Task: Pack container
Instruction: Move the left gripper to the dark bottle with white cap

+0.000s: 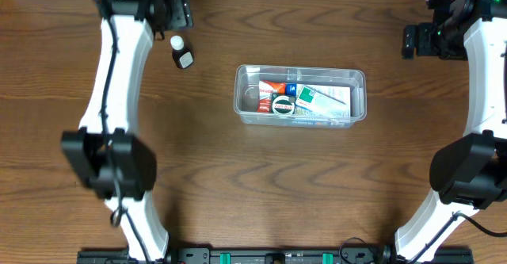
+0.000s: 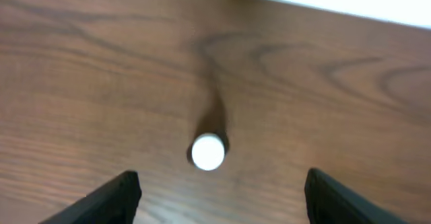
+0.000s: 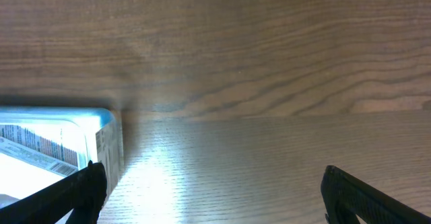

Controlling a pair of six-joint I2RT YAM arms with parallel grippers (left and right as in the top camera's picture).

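Container sits mid-table and already holds several packets. Left gripper is spread wide and holds nothing. It hangs over a small white-capped bottle on bare wood, well apart from the tub. I judge it is lined up for a pick. No other item lies just beside the bottle to crowd one finger. Right gripper is also spread and empty, near the container's end wall and out of the carry path.
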